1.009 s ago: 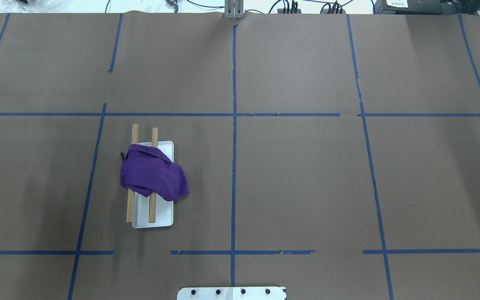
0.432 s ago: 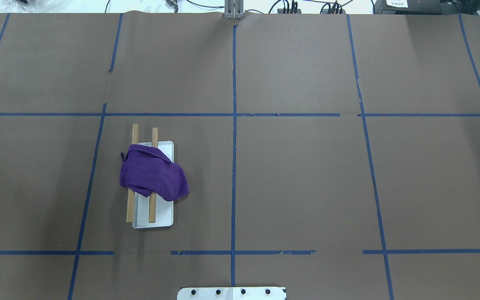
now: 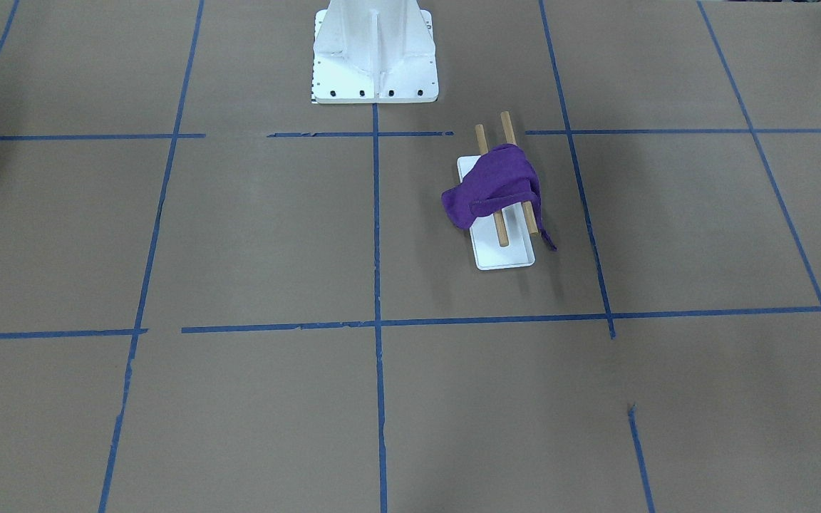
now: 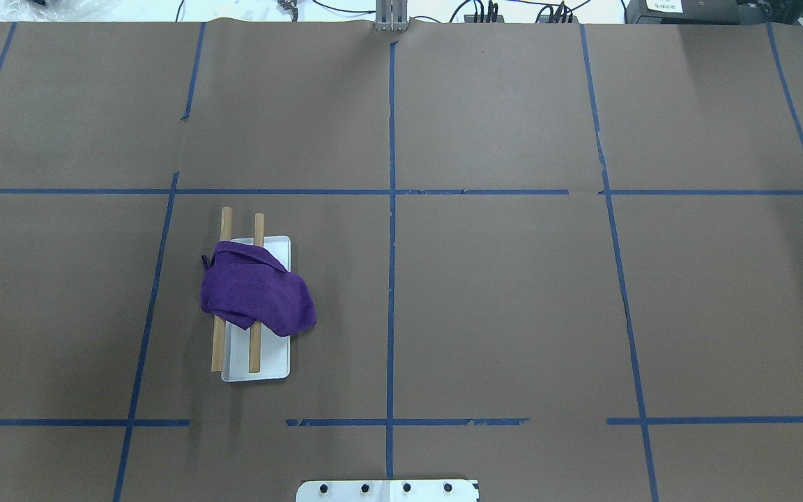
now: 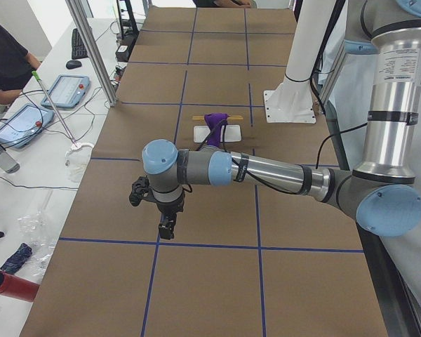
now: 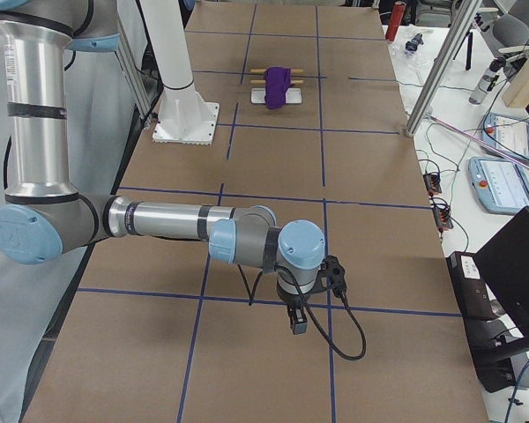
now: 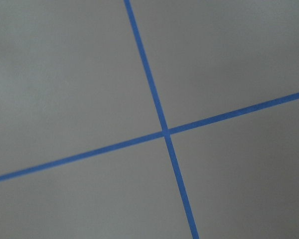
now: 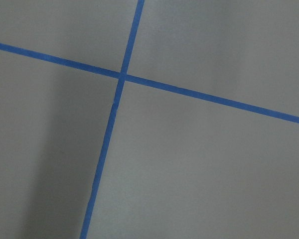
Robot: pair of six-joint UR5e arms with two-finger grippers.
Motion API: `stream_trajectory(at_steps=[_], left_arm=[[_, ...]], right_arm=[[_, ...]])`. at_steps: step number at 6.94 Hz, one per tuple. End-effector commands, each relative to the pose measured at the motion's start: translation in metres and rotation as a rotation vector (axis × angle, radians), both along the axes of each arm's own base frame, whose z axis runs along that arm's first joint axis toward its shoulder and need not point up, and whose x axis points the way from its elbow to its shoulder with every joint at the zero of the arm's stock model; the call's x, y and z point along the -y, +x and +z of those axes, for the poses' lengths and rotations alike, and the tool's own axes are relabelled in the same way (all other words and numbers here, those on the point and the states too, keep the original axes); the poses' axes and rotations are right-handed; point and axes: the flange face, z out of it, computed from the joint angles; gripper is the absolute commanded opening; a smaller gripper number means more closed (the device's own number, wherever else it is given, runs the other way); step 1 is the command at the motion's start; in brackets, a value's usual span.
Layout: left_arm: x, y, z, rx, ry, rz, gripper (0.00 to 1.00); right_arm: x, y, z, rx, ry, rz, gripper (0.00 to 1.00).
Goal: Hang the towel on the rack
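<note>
A purple towel (image 4: pixel 255 293) lies bunched across both wooden rods of the rack (image 4: pixel 269 364), left of the table's middle. One end droops over the tray's right edge. It also shows in the front view (image 3: pixel 496 182) on the rack (image 3: pixel 507 258). My left gripper (image 5: pixel 167 228) shows only in the exterior left view, far from the rack, pointing down over the brown table. My right gripper (image 6: pixel 298 324) shows only in the exterior right view, far away at the other end. I cannot tell whether either is open or shut. Both wrist views show only bare paper and blue tape.
The white bolted robot pedestal (image 3: pixel 375 50) stands at the table's near edge (image 4: pixel 387 490). Blue tape lines grid the brown paper. A side bench with tablets (image 5: pixel 59 90), metal posts (image 5: pixel 91 49) and a seated person (image 5: pixel 3 56) runs along the far side.
</note>
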Motion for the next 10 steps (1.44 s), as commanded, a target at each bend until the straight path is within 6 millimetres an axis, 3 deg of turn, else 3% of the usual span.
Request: stream_trajectory(at_steps=[1,6,7,8,9,10], left_arm=[[-0.009,0.0,0.014,-0.004,0.006,0.007,1.0],[0.0,0.009,0.006,-0.06,0.119,0.018,1.0],[0.007,0.01,0.004,-0.059,0.134,0.02,1.0],[0.007,0.01,-0.014,-0.062,0.163,0.022,1.0],[0.007,0.014,-0.007,-0.059,0.149,0.029,1.0],[0.007,0.014,-0.004,-0.06,0.142,0.03,1.0]], right_arm=[[0.002,-0.001,0.0,-0.015,-0.003,-0.005,1.0],[-0.004,-0.012,0.004,-0.013,-0.079,-0.034,1.0],[0.002,-0.027,-0.005,-0.016,-0.069,-0.055,1.0],[0.005,-0.032,-0.01,-0.01,-0.058,-0.062,1.0],[0.008,-0.048,-0.011,-0.008,-0.056,-0.094,1.0],[0.008,-0.05,-0.012,-0.005,-0.052,-0.097,1.0]])
